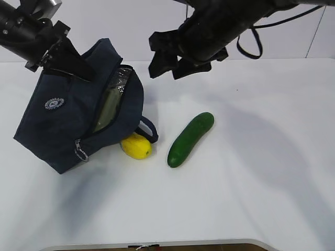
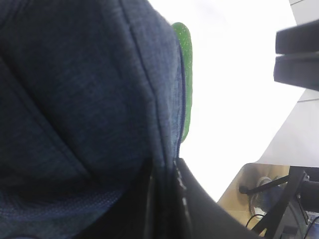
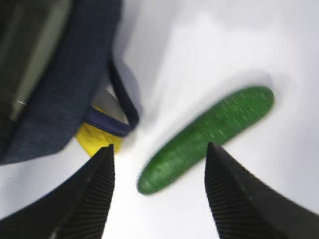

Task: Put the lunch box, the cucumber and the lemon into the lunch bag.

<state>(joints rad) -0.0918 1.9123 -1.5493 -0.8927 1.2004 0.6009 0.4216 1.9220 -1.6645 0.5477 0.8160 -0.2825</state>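
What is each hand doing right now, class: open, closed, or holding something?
Left hand: closed on the lunch bag, gripping its upper edge.
Right hand: open, holding nothing, above the cucumber.

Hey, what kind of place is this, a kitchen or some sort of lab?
Most likely a lab or test bench, not a kitchen: a bare white table against a plain white wall, two black robot arms overhead, and equipment stands and cables on the floor beyond the table edge in the left wrist view.

Lunch bag showing matt navy cloth w/ silver foil lining, metal zip ring; cucumber looking bumpy, glossy.
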